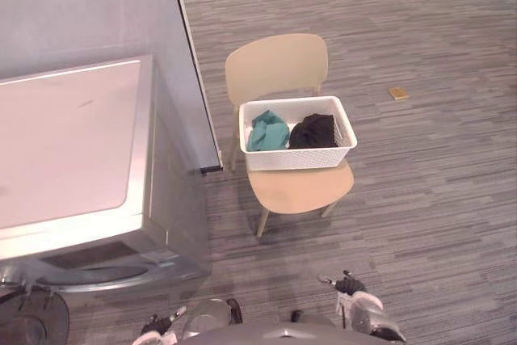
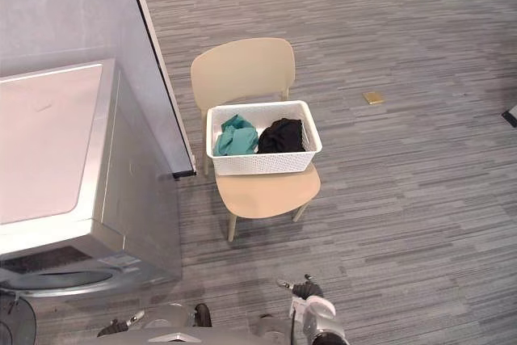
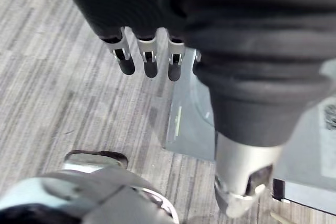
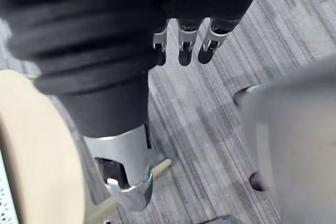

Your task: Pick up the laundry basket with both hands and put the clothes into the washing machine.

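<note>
A white laundry basket (image 1: 299, 157) stands on the seat of a beige chair (image 1: 300, 189). Inside it lie a teal garment (image 1: 266, 132) and a black garment (image 1: 313, 130). The silver washing machine (image 1: 73, 143) stands to the left of the chair, its round front opening (image 1: 97, 276) facing the near side. My left hand (image 1: 157, 327) hangs low near the washer's front corner, fingers (image 3: 149, 64) relaxed and empty. My right hand (image 1: 352, 287) hangs low in front of the chair, well short of the basket, its fingers (image 4: 181, 51) also relaxed with nothing in them.
A grey partition panel (image 1: 97, 6) rises behind the washer, and its edge ends just left of the chair. A small yellow object (image 1: 397, 93) lies on the carpet to the right. Open carpet lies between me and the chair.
</note>
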Robot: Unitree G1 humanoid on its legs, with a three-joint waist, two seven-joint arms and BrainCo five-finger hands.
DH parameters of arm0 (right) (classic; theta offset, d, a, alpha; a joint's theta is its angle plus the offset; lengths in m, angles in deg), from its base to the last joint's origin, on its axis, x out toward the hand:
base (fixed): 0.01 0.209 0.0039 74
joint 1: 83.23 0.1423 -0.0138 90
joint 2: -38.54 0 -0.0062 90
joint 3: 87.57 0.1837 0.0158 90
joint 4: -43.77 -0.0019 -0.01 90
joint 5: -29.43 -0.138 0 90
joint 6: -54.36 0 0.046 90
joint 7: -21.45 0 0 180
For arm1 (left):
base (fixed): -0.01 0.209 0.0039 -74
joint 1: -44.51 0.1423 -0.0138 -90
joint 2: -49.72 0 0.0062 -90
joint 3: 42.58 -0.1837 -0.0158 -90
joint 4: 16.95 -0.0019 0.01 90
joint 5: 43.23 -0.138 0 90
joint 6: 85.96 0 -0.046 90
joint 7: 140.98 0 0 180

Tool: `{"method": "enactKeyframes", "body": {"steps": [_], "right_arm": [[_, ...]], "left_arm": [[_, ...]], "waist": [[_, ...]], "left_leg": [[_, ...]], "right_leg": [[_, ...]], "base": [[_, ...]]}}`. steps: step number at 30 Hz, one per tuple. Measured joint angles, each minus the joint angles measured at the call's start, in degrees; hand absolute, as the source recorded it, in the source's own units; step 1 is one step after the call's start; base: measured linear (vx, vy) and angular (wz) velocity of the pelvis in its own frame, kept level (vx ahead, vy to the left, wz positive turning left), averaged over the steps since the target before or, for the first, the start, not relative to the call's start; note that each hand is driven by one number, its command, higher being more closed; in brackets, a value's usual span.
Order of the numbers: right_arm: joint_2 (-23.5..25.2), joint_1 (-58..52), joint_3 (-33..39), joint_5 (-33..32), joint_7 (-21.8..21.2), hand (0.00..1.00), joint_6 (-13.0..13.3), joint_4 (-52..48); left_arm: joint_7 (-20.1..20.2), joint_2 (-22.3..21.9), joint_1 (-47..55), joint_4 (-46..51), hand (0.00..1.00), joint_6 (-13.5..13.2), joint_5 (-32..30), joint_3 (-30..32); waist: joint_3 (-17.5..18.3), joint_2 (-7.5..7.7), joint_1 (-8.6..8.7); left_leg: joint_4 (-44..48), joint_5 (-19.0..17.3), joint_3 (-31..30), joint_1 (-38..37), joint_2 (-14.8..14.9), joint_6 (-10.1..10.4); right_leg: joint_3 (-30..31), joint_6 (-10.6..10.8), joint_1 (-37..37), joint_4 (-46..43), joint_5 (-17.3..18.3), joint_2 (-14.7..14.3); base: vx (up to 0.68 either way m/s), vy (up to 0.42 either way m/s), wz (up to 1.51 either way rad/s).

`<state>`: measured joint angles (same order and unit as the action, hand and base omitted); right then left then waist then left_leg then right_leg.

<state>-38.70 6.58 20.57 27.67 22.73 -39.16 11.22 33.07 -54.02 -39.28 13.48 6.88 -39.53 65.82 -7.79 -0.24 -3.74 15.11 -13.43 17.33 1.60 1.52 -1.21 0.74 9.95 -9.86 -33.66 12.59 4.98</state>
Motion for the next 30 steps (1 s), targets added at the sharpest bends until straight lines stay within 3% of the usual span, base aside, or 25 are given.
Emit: {"method": "enactKeyframes", "body": {"steps": [1, 2, 3, 4, 5, 7, 9, 11, 12, 13, 14, 15, 17, 20, 23, 27, 30], "right_arm": [[0.66, -0.77, 0.62, -0.26, -0.06, 0.00, 0.35, -0.74], [0.43, -1.22, 0.55, 0.35, -0.19, 0.00, 0.52, -0.64], [0.17, -1.89, 1.44, 1.37, -0.14, 0.00, 0.57, -0.29], [-0.04, -2.54, 2.16, 1.91, -0.05, 0.00, 0.52, -0.25], [-0.20, -3.40, 3.11, 2.15, 0.03, 0.00, 0.44, -0.23], [0.09, -4.65, 6.94, 2.14, 0.08, 0.00, 0.18, -0.31], [0.55, -4.92, 9.68, 2.12, 0.11, 0.00, -0.30, -0.28], [0.73, -4.94, 11.80, 2.10, 0.16, 0.00, -0.69, -0.34], [1.02, -5.12, 11.86, 2.06, 0.18, 0.00, -0.79, -0.27], [2.01, -5.62, 11.80, 2.01, 0.24, 0.00, -0.77, -0.26], [2.60, -5.68, 11.86, 1.72, 0.52, 0.00, -0.69, -0.01], [1.63, -5.67, 11.86, 1.59, 0.48, 0.00, -0.73, -0.25], [0.73, -5.61, 11.74, 1.07, 0.51, 0.00, -0.87, -0.32], [0.37, -5.87, 11.70, 0.13, 0.54, 0.00, -1.29, -0.26], [0.31, -5.08, 11.01, -1.55, 0.65, 0.00, -1.60, -1.12], [2.06, -6.47, 2.63, -4.59, 4.01, 0.00, -1.62, -24.49], [3.00, -7.50, 0.09, -3.86, 8.08, 0.00, 1.22, -41.40]], "left_arm": [[-0.04, 0.97, -0.35, 1.23, 0.00, -0.02, -0.05, -1.11], [-0.07, 1.76, -0.69, 1.70, 0.00, 0.06, -0.04, -1.62], [-0.09, 2.15, -1.46, 2.16, 0.00, 0.39, -0.04, -2.06], [-0.13, 2.04, -1.91, 2.91, 0.00, 0.46, -0.03, -2.62], [-1.11, 1.72, -2.87, 2.43, 0.00, 2.07, 0.13, -2.82], [-1.70, 1.22, -2.75, 2.67, 0.00, 2.32, 0.61, -2.80], [-1.73, 1.18, -2.66, 2.67, 0.00, 2.30, 0.50, -2.81], [-1.93, 1.05, -2.61, 2.69, 0.00, 2.04, 0.43, -2.75], [-1.85, 1.09, -2.55, 2.72, 0.00, 1.51, 0.27, -2.65], [-1.41, 1.27, -2.60, 2.77, 0.00, 1.15, -0.35, -1.80], [-1.04, 0.19, -2.49, 2.33, 0.00, 0.91, -1.16, -0.19], [-0.73, -2.22, -2.35, 2.13, 0.00, 0.88, -1.72, 0.36], [0.20, -3.64, -2.82, 2.26, 0.00, 0.69, -2.72, 0.74], [0.31, -4.13, -3.00, 1.65, 0.00, 0.44, -3.33, 1.34], [0.18, -3.20, -2.68, 0.24, 0.00, 0.50, -3.42, 2.50], [-1.22, -1.12, -1.38, -0.08, 0.00, 0.94, -3.35, 1.96], [-3.34, -1.05, -0.67, 0.31, 0.00, 0.89, -2.64, 1.10]], "waist": [[0.29, 1.65, 0.98], [0.21, 2.74, 1.54], [0.28, 3.41, 2.36], [-0.03, 2.75, 2.61], [0.02, 2.94, 2.86], [0.03, 3.33, 2.42], [-0.08, 3.15, 2.51], [0.01, 3.14, 2.27], [0.35, 3.69, 2.14], [0.95, 5.83, 2.14], [0.96, 4.08, 2.11], [1.68, 2.31, 2.15], [2.60, 0.68, 2.12], [3.65, 0.36, 2.58], [4.47, 0.12, 2.79], [5.04, 0.13, 4.37], [5.17, 0.01, 4.25]], "left_leg": [[-0.34, 0.03, -0.16, -1.80, -0.36, -0.10], [-0.13, -0.01, -0.59, -3.02, -0.36, -0.06], [-0.49, -0.01, -2.46, -4.78, 0.13, -0.04], [-0.81, 0.02, -3.37, -5.47, 0.76, -0.01], [-1.63, 0.05, -4.25, -6.82, 1.41, 0.04], [-3.98, 0.48, -6.46, -9.39, 2.42, 0.77], [-4.45, 0.69, -7.92, -10.12, 3.48, 1.37], [-4.25, -0.51, -8.86, -10.55, 5.10, 4.24], [-4.09, -1.35, -9.51, -10.73, 5.60, 5.91], [-4.14, -2.52, -10.12, -11.14, 5.60, 8.19], [-4.02, -3.85, -10.89, -12.35, 8.46, 9.85], [-4.13, -4.25, -10.95, -12.36, 11.56, 10.76], [-5.32, -2.57, -11.49, -12.22, 13.41, 10.49], [-7.71, 0.46, -13.31, -11.82, 13.45, 10.86], [-10.18, 1.17, -14.37, -11.50, 13.50, 11.49], [-9.88, 2.20, -16.00, -8.98, 14.50, 12.22], [0.60, 2.99, -17.98, -4.00, 14.73, 11.06]], "right_leg": [[-0.23, 1.91, -3.09, -7.87, -1.46, 0.87], [-0.89, 1.80, -4.28, -11.96, -3.57, 1.47], [-3.26, 1.85, -5.38, -16.52, -7.68, 2.19], [-4.34, 1.97, -6.10, -18.65, -8.73, 2.39], [-5.85, 1.19, -6.50, -20.40, -7.49, 3.01], [-8.14, -1.85, -8.26, -18.44, -1.81, 6.29], [-7.68, -3.08, -8.10, -9.82, -1.94, 8.25], [-7.56, -5.20, -7.32, 3.59, -6.45, 9.78], [-7.24, -6.16, -6.31, 10.70, -11.81, 10.39], [-5.99, -6.05, -5.39, 15.33, -20.35, 10.89], [-5.74, -1.37, -2.68, 15.54, -15.30, 8.46], [-7.53, -1.48, -2.14, 16.83, -13.50, 5.73], [-9.21, -2.00, -2.26, 15.97, -11.69, 4.18], [-11.55, -1.56, -2.31, 13.44, -8.76, 5.02], [-12.98, -1.87, -3.06, 11.79, -7.27, 5.89], [-14.59, -2.67, -4.14, 11.47, -7.35, 5.22], [-15.37, -3.67, -1.77, 13.73, -7.10, 4.62]], "base": [[0.22, -0.023, 0.09], [0.33, -0.056, 0.32], [0.22, -0.068, 0.39], [0.27, -0.127, 0.57], [0.25, -0.159, 0.52], [0.26, -0.193, 0.51], [0.21, -0.258, 0.54], [0.19, -0.312, 0.40], [0.19, -0.343, 0.28], [0.23, -0.457, 0.29], [0.25, -0.542, 0.17], [0.17, -0.420, 0.04], [0.13, -0.319, 0.18], [0.09, -0.191, 0.52], [0.06, -0.059, 0.38], [0.05, -0.032, 0.15], [0.07, -0.077, 0.11]]}}
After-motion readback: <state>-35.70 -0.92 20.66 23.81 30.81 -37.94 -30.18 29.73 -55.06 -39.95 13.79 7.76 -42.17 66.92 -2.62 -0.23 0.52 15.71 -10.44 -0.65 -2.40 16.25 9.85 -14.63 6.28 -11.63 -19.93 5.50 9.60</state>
